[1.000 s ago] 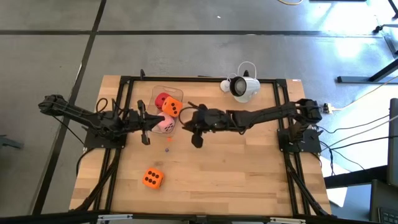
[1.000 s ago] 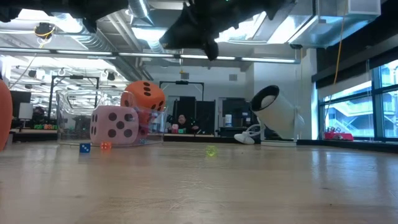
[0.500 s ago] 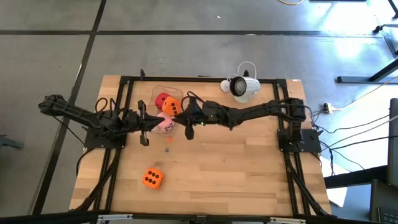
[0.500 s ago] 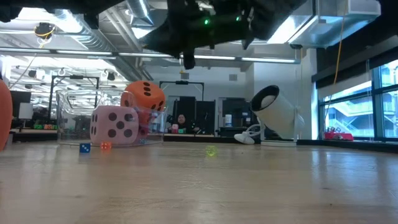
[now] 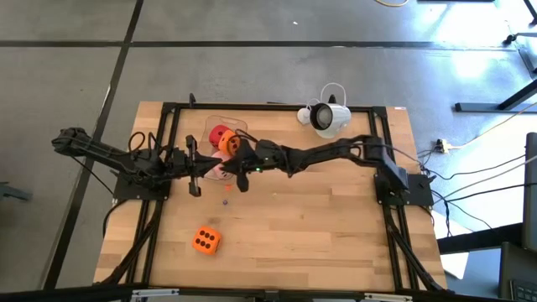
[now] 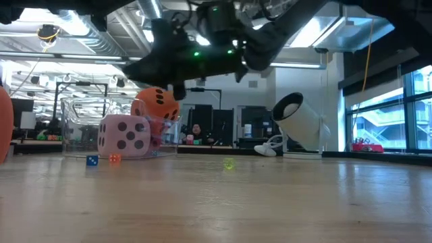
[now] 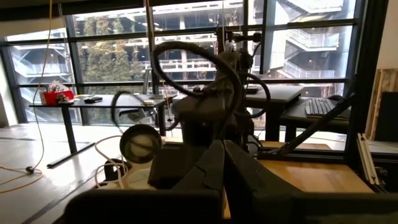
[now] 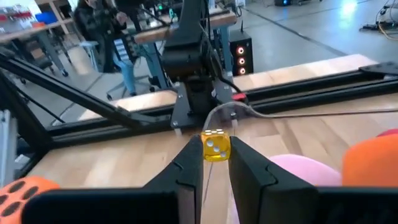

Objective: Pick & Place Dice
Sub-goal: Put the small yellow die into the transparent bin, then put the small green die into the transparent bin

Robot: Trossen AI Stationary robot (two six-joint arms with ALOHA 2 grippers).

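Four dice: red die [image 5: 218,132] and orange die [image 5: 232,144] in clear container [image 5: 210,122] near the bench's [image 5: 336,243] far edge; pink die [image 5: 220,170] also inside it; second orange die [image 5: 205,241] toward the near edge, pips up, skewed to the edges.
Right wrist view only: right gripper [image 8: 216,149] pinching small yellow die [image 8: 216,147], pipped face toward the camera.
Low view only: pink die's side face, pips showing.
Left gripper [image 5: 197,183]: fingers pressed together, beside pink die.

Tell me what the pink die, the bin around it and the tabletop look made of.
Pink die: probably foam, matte, with softly rounded edges.
Bin: clear plastic, since the room shows through its glossy walls.
Tabletop: light wood, seemingly butcher-block, with plank seams and grain visible.
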